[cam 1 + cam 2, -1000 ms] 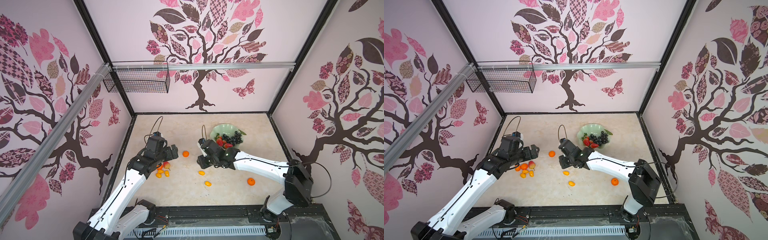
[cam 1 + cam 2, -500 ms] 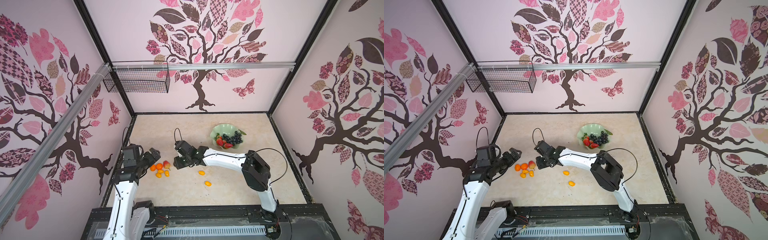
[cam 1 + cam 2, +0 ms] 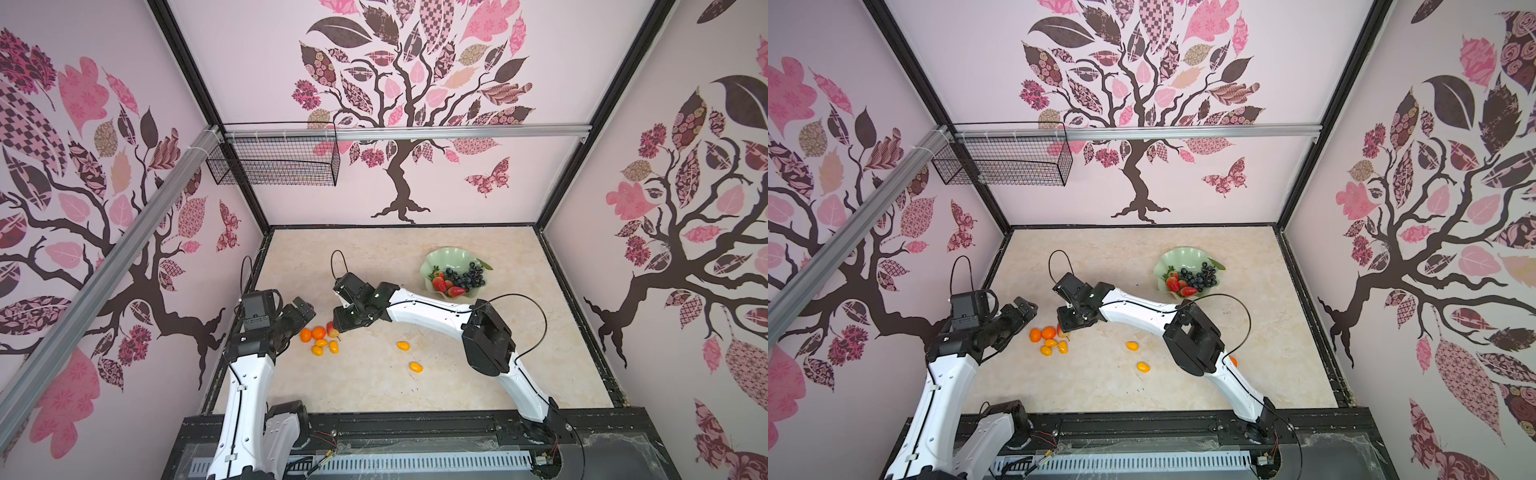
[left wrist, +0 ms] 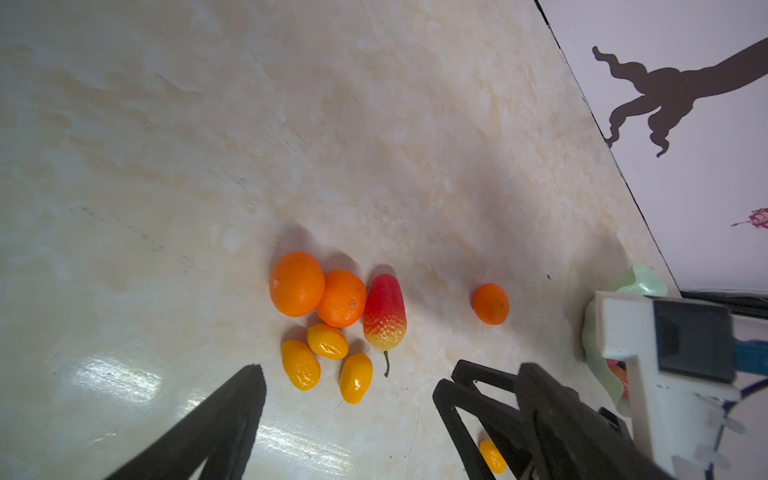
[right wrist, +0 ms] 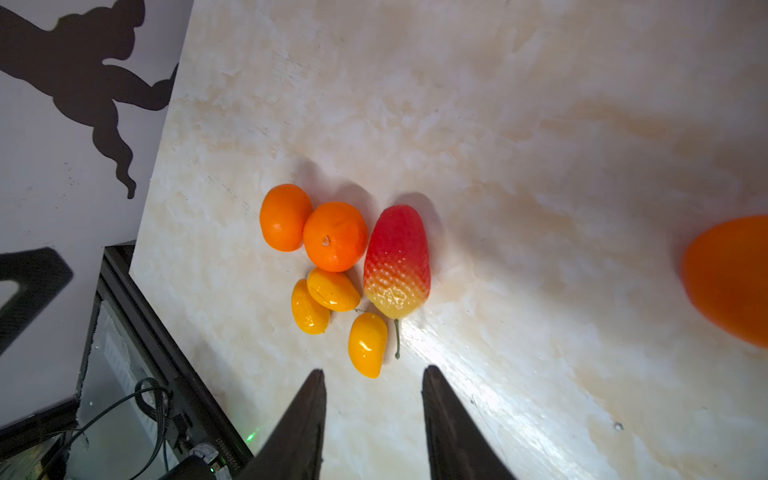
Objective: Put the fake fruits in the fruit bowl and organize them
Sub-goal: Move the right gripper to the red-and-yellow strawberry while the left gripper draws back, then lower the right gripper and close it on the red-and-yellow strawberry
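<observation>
Marble desk (image 3: 374, 386). Right claw (image 5: 373, 372) is hovering empty, jaws apart, apparently lining up on pear (image 5: 397, 259) at frame centre. Left claw (image 3: 304, 309) is hanging spread, empty. Bowl (image 3: 432, 259) is sitting centre-right, well apart. Next, likely: descending, closing across pear.

Mint-green fruit bowl (image 3: 432, 258) holding strawberries (image 3: 439, 284) and grapes (image 3: 467, 276), right gripper (image 3: 343, 323) by a red-yellow pear (image 3: 333, 331) (two oranges (image 3: 318, 332) beside it), left gripper (image 3: 305, 309) nearby, yellow ovals (image 3: 403, 345) scattered

The right arm (image 4: 619, 328) hides most of the fruit bowl (image 4: 638, 282) from the left wrist camera, and one orange (image 5: 731, 278) is cropped.
</observation>
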Robot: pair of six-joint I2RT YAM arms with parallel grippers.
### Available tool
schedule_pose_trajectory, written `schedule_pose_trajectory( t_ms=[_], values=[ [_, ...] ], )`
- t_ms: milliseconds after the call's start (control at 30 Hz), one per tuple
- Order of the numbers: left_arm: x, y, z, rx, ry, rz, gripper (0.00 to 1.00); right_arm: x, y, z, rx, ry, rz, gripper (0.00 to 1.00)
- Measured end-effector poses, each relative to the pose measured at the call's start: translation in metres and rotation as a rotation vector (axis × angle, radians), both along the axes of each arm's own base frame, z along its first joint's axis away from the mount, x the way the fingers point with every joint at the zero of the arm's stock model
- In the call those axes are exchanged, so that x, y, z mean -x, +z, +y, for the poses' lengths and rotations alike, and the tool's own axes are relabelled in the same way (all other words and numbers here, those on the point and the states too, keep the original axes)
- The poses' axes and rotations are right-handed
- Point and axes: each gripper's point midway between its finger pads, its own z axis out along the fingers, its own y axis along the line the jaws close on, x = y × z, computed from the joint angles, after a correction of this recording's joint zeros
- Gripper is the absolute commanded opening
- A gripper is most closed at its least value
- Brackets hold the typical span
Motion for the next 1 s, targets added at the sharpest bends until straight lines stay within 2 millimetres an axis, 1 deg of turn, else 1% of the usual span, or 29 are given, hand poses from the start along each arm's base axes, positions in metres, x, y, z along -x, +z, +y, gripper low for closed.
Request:
schedule_pose_trajectory(
  t_ms=[67, 133, 367, 633, 733, 867, 1000],
  values=[
    [0.000, -0.001, 0.003, -0.010, 0.009, 0.006, 0.98, -0.002, -0.001, 0.005, -0.001, 0.001, 0.005, 0.41],
    [0.000, -0.001, 0.005, -0.020, 0.016, 0.008, 0.98, -0.003, -0.007, 0.008, 0.008, 0.005, 0.017, 0.41],
    [0.002, 0.000, 0.009, -0.038, 0.029, 0.004, 0.98, 0.006, -0.043, 0.001, 0.097, 0.022, 0.097, 0.41],
    [0.000, 0.002, 0.005, -0.020, 0.012, -0.010, 0.98, 0.012, -0.063, -0.001, 0.131, 0.042, 0.147, 0.37],
    [0.000, 0.003, 0.005, -0.019, 0.010, -0.012, 0.98, 0.014, -0.068, -0.002, 0.140, 0.047, 0.165, 0.36],
    [-0.001, 0.003, 0.004, -0.016, 0.007, -0.017, 0.98, 0.016, -0.071, -0.002, 0.138, 0.054, 0.180, 0.31],
    [-0.001, 0.004, 0.004, -0.016, 0.006, -0.018, 0.98, 0.015, -0.067, 0.002, 0.125, 0.057, 0.183, 0.25]
  ],
)
